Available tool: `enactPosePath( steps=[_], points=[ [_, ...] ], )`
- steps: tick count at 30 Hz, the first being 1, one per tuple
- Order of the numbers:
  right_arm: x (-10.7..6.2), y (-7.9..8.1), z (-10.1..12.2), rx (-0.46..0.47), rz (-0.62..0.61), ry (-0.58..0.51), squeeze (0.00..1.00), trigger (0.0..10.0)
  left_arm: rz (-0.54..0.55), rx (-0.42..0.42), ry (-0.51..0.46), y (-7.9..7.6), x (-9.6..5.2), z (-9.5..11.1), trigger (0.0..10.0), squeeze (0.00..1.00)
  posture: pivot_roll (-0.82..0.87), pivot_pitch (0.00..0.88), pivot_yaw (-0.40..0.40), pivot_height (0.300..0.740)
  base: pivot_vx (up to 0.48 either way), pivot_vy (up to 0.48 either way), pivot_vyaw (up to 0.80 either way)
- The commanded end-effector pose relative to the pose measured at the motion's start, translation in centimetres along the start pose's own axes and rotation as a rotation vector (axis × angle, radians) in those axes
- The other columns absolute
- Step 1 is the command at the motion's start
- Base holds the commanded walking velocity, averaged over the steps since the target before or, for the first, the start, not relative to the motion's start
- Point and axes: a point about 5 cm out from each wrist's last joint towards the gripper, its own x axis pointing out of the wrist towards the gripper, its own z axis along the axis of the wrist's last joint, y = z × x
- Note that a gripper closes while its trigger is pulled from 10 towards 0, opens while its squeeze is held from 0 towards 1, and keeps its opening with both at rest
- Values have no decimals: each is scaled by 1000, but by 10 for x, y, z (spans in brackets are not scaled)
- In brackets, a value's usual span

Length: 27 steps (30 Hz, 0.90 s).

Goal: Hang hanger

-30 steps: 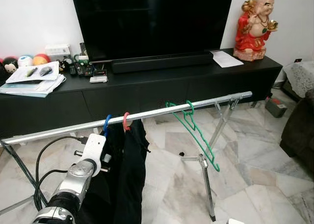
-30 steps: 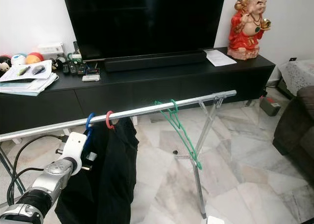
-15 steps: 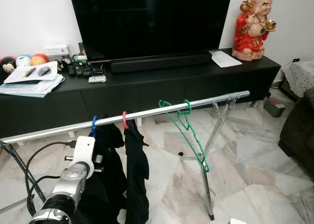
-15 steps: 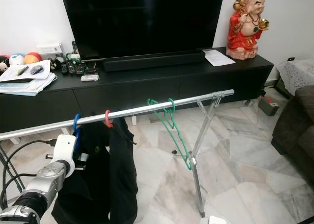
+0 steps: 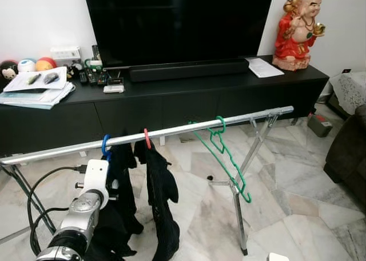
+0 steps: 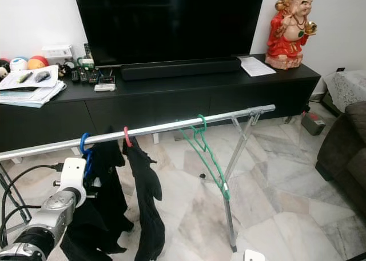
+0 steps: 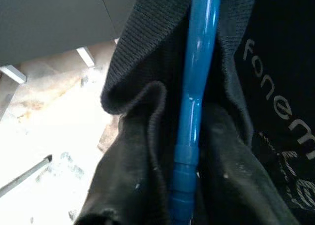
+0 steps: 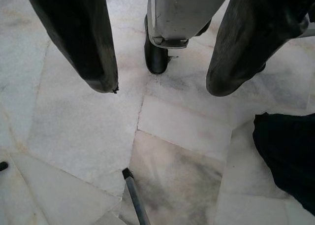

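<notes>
Eye views: the blue hanger [image 5: 106,147] now hooks over the rail [image 5: 171,132], left of where it sat half a second ago; its black garment [image 5: 121,198] hangs longer and freer. Hanging looks essentially done; release remains. The left gripper [image 5: 112,184] is tucked against the cloth, fingers closed on the blue hanger.

Left wrist view: blue hanger bar wrapped in black knit; a dark fingertip visible on each side of the bar.

Right wrist view: right gripper [image 8: 160,52] hangs idle over marble floor [image 8: 88,136], fingers spread.
</notes>
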Motion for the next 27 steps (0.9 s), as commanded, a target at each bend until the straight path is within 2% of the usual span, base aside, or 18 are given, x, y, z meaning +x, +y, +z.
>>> enactPosePath(
  steps=[1, 7, 16, 17, 21, 27],
  points=[
    [0, -1, 1, -9, -3, 0, 0, 10000, 16, 22, -6, 3, -2, -4, 10000, 1000, -31, 0, -15, 740, 0, 0, 0],
    [0, -2, 1, -10, -2, 0, 0, 10000, 50, 10, -51, 10, -7, -3, 10000, 1000, -30, 0, -15, 740, 0, 0, 0],
    [0, -2, 0, -13, -1, 2, 0, 10000, 31, 34, -140, 11, -17, 4, 10000, 1000, -21, 0, -16, 740, 0, 0, 0],
    [0, -2, 0, -13, 0, 2, 0, 10000, -1, 45, -179, 8, -22, 8, 10000, 1000, -18, 0, -16, 740, 0, 0, 0],
    [0, -2, 0, -14, 3, 3, 0, 10000, -53, 89, -226, 3, -32, 12, 10000, 1000, -1, 0, -16, 740, 0, 0, 0],
    [0, -3, 1, -29, 7, 5, 0, 10000, -25, 108, -300, 4, -45, 21, 10000, 1000, 6, 0, -31, 740, 0, 0, 0]
  ],
)
